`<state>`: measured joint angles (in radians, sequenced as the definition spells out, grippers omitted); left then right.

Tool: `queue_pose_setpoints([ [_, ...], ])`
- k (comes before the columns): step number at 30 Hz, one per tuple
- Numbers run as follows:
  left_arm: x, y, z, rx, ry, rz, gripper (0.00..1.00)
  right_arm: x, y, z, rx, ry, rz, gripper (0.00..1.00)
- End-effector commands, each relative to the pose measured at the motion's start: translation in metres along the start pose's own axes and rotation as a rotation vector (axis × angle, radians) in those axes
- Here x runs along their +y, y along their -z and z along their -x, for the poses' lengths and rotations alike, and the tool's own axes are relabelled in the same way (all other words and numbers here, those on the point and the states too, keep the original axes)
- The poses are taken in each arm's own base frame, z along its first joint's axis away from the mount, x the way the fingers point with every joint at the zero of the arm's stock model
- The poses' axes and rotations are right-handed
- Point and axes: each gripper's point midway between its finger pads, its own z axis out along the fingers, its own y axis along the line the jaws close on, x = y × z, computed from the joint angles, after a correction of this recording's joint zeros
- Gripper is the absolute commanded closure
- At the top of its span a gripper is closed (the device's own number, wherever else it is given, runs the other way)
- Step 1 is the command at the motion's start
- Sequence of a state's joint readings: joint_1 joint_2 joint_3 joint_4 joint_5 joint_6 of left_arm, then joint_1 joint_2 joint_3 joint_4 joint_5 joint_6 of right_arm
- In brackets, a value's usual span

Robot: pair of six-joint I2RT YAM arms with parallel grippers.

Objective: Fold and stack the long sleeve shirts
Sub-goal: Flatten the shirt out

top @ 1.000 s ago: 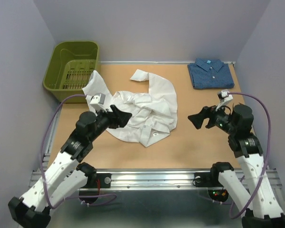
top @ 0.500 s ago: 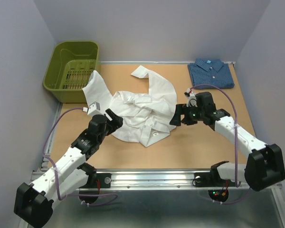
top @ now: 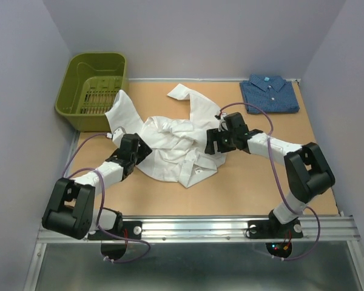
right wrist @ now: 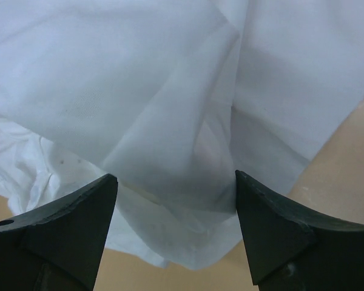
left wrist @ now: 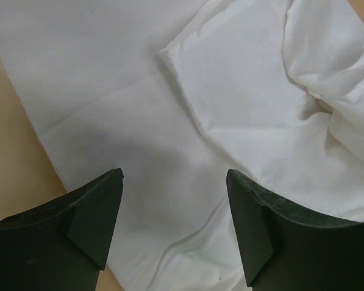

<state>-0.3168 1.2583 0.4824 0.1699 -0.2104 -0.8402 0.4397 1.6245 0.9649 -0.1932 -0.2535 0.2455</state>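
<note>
White shirt lies crumpled, sleeves splayed, left pincer and right pincer both spread wide over it.

A plain white shirt, a finely patterned dark-blue shirt — olive-green basket, tan table.

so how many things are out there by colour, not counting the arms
white shirt: 1
dark blue shirt: 1
green basket: 1
total: 3
</note>
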Motion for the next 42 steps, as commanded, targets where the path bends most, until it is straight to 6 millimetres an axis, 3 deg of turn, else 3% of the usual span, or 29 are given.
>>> queue_pose_setpoints([
  [1, -0.028, -0.013, 0.017, -0.028, -0.006, -0.051, 0.20, 0.007, -0.022, 0.011, -0.033, 0.089, -0.040, 0.18],
  [5, -0.039, -0.027, -0.012, 0.105, -0.079, -0.079, 0.39, 0.000, -0.028, -0.012, 0.011, 0.080, -0.082, 0.21],
  [8, -0.054, -0.033, -0.044, 0.205, -0.150, -0.105, 0.57, -0.003, -0.020, -0.026, 0.020, 0.058, -0.094, 0.33],
  [10, -0.072, -0.034, -0.072, 0.273, -0.204, -0.140, 0.64, -0.007, -0.014, -0.038, 0.031, 0.043, -0.109, 0.41],
  [12, -0.089, -0.034, -0.095, 0.340, -0.232, -0.177, 0.75, -0.009, -0.003, -0.037, 0.003, 0.032, -0.128, 0.52],
  [14, -0.107, -0.021, -0.124, 0.406, -0.274, -0.232, 0.88, -0.013, 0.006, -0.039, -0.018, 0.025, -0.151, 0.61],
  [17, -0.139, 0.003, -0.162, 0.484, -0.328, -0.326, 0.97, -0.017, 0.017, -0.045, -0.015, 0.026, -0.176, 0.74],
  [20, -0.164, 0.028, -0.183, 0.522, -0.366, -0.406, 0.97, -0.019, 0.027, -0.056, 0.021, 0.027, -0.185, 0.87],
  [21, -0.172, 0.044, -0.198, 0.546, -0.395, -0.443, 0.98, -0.017, 0.033, -0.059, 0.018, 0.020, -0.179, 0.93],
  [24, -0.192, 0.072, -0.216, 0.581, -0.452, -0.518, 0.98, -0.008, 0.051, -0.065, 0.003, -0.022, -0.143, 0.97],
  [26, -0.202, 0.080, -0.218, 0.596, -0.461, -0.542, 0.98, -0.003, 0.056, -0.070, 0.011, -0.048, -0.124, 0.97],
  [28, -0.198, 0.079, -0.215, 0.590, -0.468, -0.528, 0.98, -0.001, 0.059, -0.071, 0.021, -0.066, -0.120, 0.98],
  [31, -0.180, 0.062, -0.189, 0.517, -0.486, -0.448, 0.98, -0.001, 0.058, -0.087, 0.102, -0.078, -0.121, 0.99],
  [36, -0.137, 0.017, -0.118, 0.355, -0.560, -0.220, 0.98, 0.016, 0.057, -0.117, 0.231, -0.100, -0.044, 0.99],
  [39, -0.135, -0.005, -0.068, 0.269, -0.588, -0.170, 0.98, 0.040, 0.058, -0.133, 0.286, -0.083, 0.013, 0.99],
  [41, -0.155, -0.018, -0.040, 0.205, -0.616, -0.171, 0.97, 0.055, 0.057, -0.139, 0.309, -0.072, 0.041, 0.99],
  [42, -0.172, -0.028, -0.019, 0.148, -0.665, -0.172, 0.96, 0.074, 0.056, -0.139, 0.319, -0.048, 0.069, 0.99],
])
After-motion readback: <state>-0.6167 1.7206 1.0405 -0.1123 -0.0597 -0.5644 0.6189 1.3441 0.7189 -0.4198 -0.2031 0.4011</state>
